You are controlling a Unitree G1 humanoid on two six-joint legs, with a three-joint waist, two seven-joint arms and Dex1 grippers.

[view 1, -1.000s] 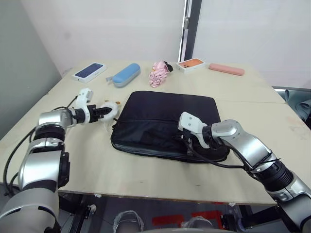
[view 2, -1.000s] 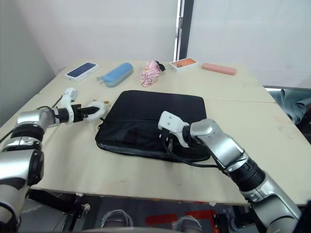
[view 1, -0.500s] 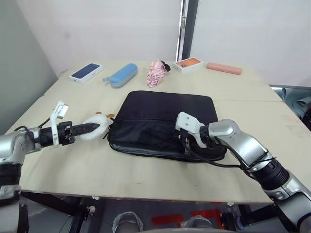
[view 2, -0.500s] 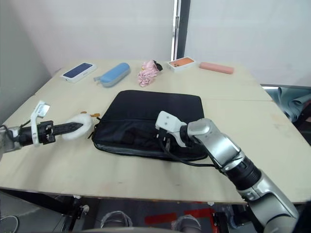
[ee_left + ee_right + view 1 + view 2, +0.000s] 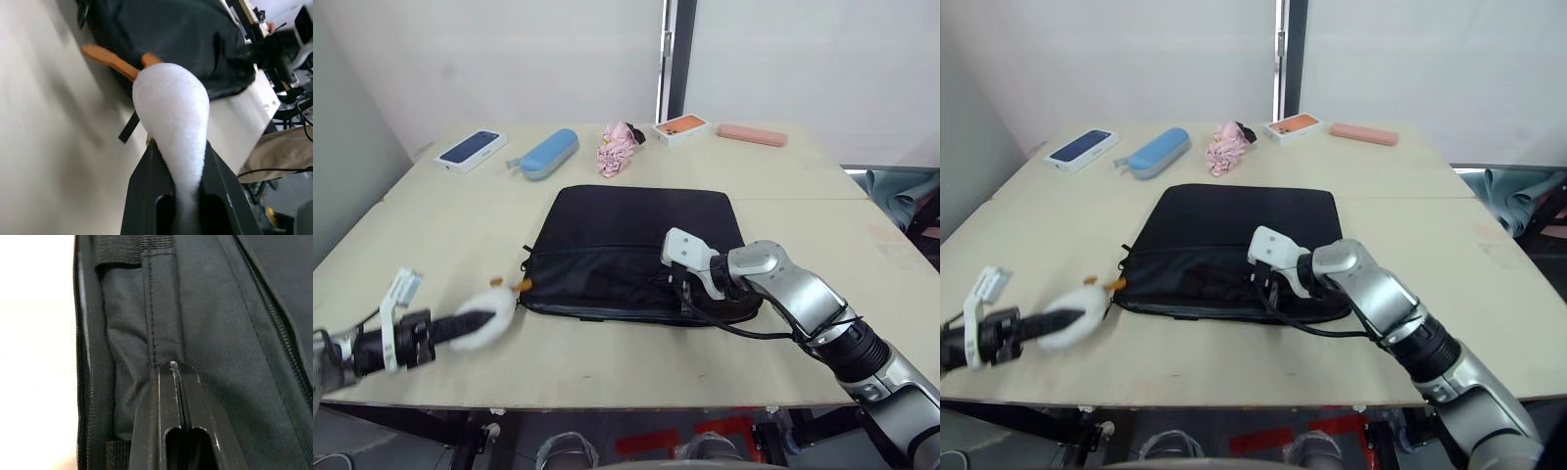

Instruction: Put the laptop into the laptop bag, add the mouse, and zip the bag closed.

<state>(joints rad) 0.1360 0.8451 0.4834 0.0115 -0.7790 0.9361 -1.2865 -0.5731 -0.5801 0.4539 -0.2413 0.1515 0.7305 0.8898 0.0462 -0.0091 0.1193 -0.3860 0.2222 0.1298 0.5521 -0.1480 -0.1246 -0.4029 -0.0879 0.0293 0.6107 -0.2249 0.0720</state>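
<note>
The black laptop bag [image 5: 636, 240] lies flat in the middle of the table. My right gripper [image 5: 690, 294] is shut, its tips pressed on the bag's fabric near the front edge, beside a handle seam [image 5: 164, 308]. Low over the table's front left, apart from the bag, my left gripper [image 5: 178, 156] is shut on a plump white duck-like toy [image 5: 481, 321] with orange bits. The laptop and the mouse are hidden or out of view.
Along the table's far side lie a blue phone box [image 5: 468, 150], a blue case [image 5: 548, 154], a pink cloth [image 5: 617, 149], an orange phone box [image 5: 682, 126] and a pink case [image 5: 752, 135]. Bare tabletop [image 5: 862, 245] lies right of the bag.
My left arm has drawn back from the bag's left side to the table's front left, carrying the duck toy. The right gripper stays on the bag. The camera has shifted.
</note>
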